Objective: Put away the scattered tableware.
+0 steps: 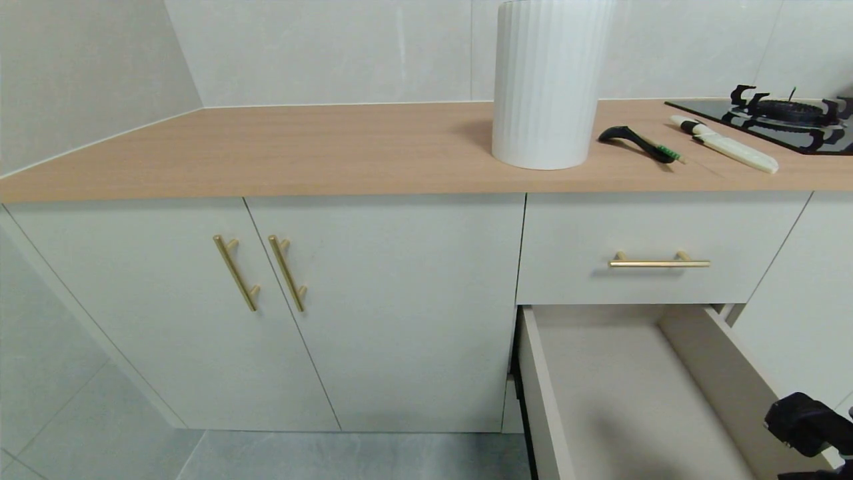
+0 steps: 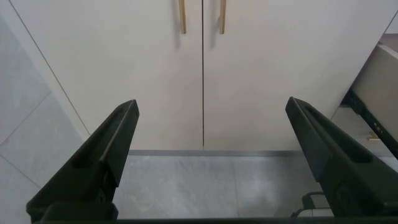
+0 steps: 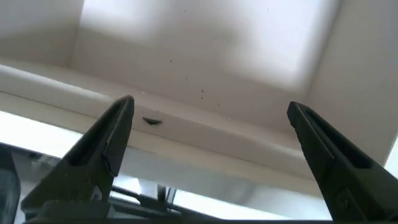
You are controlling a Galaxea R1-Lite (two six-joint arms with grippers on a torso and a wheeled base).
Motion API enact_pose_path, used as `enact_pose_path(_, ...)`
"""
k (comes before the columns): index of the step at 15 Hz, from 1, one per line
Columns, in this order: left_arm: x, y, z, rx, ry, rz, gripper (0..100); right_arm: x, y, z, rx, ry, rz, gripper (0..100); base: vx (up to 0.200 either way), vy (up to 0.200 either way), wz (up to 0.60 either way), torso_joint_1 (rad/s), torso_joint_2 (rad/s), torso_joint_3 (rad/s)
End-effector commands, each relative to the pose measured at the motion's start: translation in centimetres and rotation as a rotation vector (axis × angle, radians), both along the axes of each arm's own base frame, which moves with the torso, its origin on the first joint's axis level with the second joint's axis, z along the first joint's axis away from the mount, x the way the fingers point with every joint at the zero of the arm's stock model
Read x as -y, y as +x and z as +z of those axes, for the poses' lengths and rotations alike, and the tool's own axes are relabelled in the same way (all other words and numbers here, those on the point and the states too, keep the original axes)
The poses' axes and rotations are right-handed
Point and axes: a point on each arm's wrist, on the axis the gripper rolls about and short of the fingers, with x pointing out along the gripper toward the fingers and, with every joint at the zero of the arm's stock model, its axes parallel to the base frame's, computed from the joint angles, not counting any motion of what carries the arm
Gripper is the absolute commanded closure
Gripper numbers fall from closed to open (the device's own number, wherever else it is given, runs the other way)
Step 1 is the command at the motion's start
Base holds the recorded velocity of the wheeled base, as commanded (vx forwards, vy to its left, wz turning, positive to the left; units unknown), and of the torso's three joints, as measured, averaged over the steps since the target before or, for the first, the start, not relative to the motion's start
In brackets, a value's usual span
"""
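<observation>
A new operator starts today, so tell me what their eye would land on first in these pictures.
The tall white ribbed cylinder standing on the wooden counter draws the eye first. To its right lie a black peeler and a white knife, near the hob. Below them, the lower drawer stands pulled open.

Before me runs a wood-toned countertop. A tall ribbed white canister stands upright on it. To my right of that lie a black-handled tool and a white knife, near each other, beside a black hob.
</observation>
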Motion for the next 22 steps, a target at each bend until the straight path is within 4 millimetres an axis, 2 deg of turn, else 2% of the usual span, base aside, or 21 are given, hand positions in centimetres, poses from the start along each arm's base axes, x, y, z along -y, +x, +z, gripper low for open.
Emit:
enact_pose_path(1, 0.0, 0.0, 0.0, -0.002, 0.0, 0.0, 0, -0.4, 1.2, 1.7, 0.077, 0.028, 0.0, 0, 0.0, 0.0, 0.0, 0.0, 0.0, 0.0)
enact_pose_path(2, 0.0, 0.0, 0.0, 0.0, 0.0, 0.0, 0, -0.5, 1.6, 2.1, 0.09, 0.034, -0.001, 0, 0.0, 0.0, 0.0, 0.0, 0.0, 0.0)
enact_pose_path(3, 0.0, 0.0, 0.0, 0.0, 0.0, 0.0, 0, -0.8, 3.7, 4.8, 0.148, 0.059, -0.025, 0, 0.0, 0.0, 0.0, 0.0, 0.0, 0.0)
enact_pose_path(6, 0.0, 0.0, 0.0, 0.0, 0.0, 0.0, 0, -1.2, 7.3, 11.5, 0.173, 0.165, 0.024, 0, 0.0, 0.0, 0.0, 0.0, 0.0, 0.0)
enact_pose_path(8, 0.0, 0.0, 0.0, 0.0, 0.0, 0.0, 0, -1.4, 9.1, 14.2, 0.127, 0.189, 0.04, 0, 0.0, 0.0, 0.0, 0.0, 0.0, 0.0)
enact_pose_path(10, 0.0, 0.0, 0.0, -0.002, 0.0, 0.0, 0, -1.1, 10.8, 15.2, 0.162, 0.197, 0.022, 0, 0.0, 0.0, 0.0, 0.0, 0.0, 0.0)
enact_pose_path(13, 0.0, 0.0, 0.0, -0.002, 0.0, 0.0, 0, -0.9, 12.7, 15.6, 0.215, 0.206, 0.004, 0, 0.0, 0.0, 0.0, 0.0, 0.0, 0.0)
enact_pose_path(17, 0.0, 0.0, 0.0, 0.0, 0.0, 0.0, 0, -0.8, 12.2, 15.7, 0.229, 0.202, -0.005, 0, 0.0, 0.0, 0.0, 0.0, 0.0, 0.0)
enact_pose_path(22, 0.0, 0.0, 0.0, 0.0, 0.0, 0.0, 0, -0.3, 11.0, 16.7, 0.271, 0.209, -0.012, 0, 0.0, 0.0, 0.0, 0.116, -0.28, -0.228)
